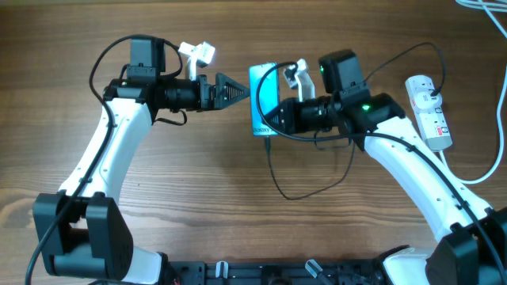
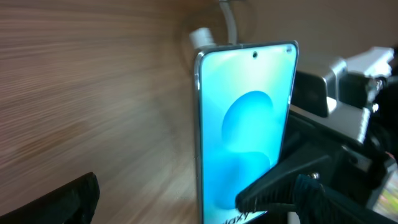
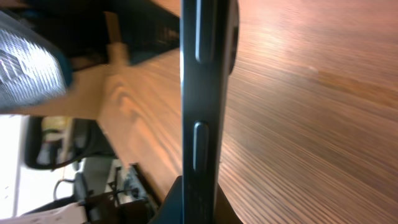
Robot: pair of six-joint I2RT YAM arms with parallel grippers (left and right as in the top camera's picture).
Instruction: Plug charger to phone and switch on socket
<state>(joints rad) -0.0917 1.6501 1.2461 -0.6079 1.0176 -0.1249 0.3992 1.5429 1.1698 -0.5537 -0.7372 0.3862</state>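
Phone (image 1: 264, 99), a glossy teal slab with a dark rim, is held up in the air above mid-counter (image 1: 198, 198), with its long axis running far-to-near and its screen facing our left hand (image 1: 236, 90). Our right hand (image 1: 275, 116) is clenched on it, and the left is spread wide, grasping nothing.

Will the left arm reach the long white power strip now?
Probably not: the long white power strip lies far right, beyond the teal-screened flat phone and the right gripper holding it.
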